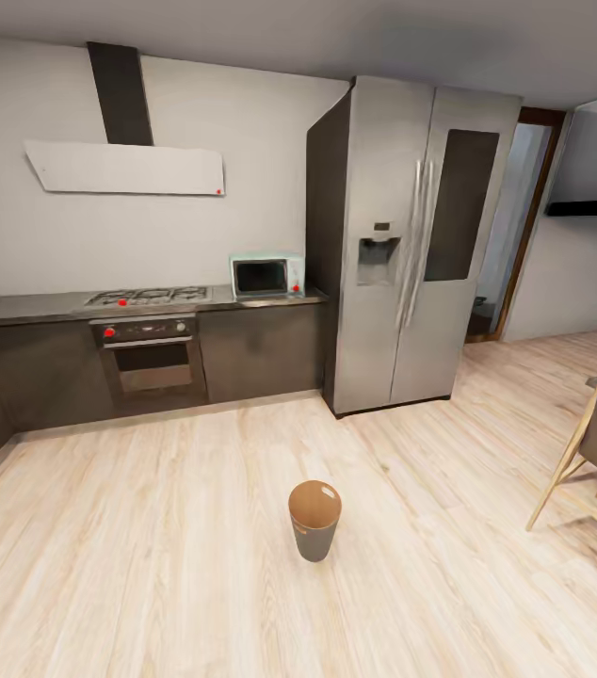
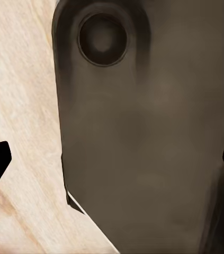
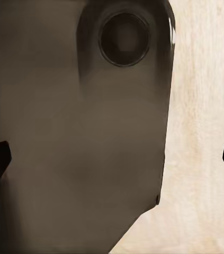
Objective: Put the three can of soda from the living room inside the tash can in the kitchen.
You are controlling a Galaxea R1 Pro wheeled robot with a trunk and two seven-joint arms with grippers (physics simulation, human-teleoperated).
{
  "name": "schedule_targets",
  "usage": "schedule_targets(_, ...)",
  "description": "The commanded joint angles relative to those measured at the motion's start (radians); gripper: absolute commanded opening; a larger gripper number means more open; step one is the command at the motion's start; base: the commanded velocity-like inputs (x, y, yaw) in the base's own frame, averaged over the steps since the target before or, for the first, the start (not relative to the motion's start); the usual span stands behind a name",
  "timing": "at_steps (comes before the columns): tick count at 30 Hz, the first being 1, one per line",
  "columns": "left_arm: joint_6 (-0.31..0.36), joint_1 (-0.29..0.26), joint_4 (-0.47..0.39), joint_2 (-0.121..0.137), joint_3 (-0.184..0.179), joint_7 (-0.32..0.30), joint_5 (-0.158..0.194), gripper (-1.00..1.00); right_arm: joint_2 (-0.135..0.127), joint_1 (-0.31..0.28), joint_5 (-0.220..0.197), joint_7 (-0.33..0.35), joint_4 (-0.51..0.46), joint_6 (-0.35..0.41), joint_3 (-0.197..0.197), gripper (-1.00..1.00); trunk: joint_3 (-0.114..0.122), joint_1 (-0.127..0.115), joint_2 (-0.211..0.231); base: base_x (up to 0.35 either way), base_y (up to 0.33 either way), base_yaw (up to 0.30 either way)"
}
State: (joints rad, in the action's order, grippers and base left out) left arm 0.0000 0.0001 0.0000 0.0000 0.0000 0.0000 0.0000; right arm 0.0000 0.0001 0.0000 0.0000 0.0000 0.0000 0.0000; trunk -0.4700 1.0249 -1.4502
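Both grippers spread wide, empty; risk of nudging over the tash can (image 1: 314,519) at six o'clock on the pale floor (image 1: 148,527) when rolling close

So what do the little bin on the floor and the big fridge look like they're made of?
The bin looks like matte grey plastic or painted metal outside, with a brown-copper lining showing at its open top; which one is unclear. The fridge looks like brushed stainless steel: silvery doors with soft reflections, plus a dark glossy panel.
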Motion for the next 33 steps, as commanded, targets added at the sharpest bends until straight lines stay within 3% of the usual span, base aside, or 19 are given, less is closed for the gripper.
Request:
schedule_targets(1,0.000,0.000,0.000,0.000,0.000,0.000,0.000,1.00,0.000,0.000,0.000,0.000,0.000,0.000,0.000,1.00,0.000,0.000,0.000,0.000,0.000,0.000)
schedule_targets(4,-0.001,0.000,0.001,-0.005,0.003,-0.007,0.000,1.00,0.013,0.000,-0.003,0.017,-0.003,-0.001,-0.002,1.00,0.000,0.000,0.000,0.000,0.000,0.000)
schedule_targets(24,-0.001,0.000,0.001,-0.005,0.004,-0.007,0.000,1.00,0.012,0.000,-0.003,0.020,-0.003,0.000,-0.003,1.00,0.000,0.000,0.000,0.000,0.000,0.000)
schedule_targets(33,-0.016,-0.020,-0.050,0.025,0.005,-0.011,0.046,1.00,-0.023,-0.007,0.007,0.063,-0.049,-0.045,-0.003,1.00,0.000,0.000,0.000,0.000,0.000,0.000)
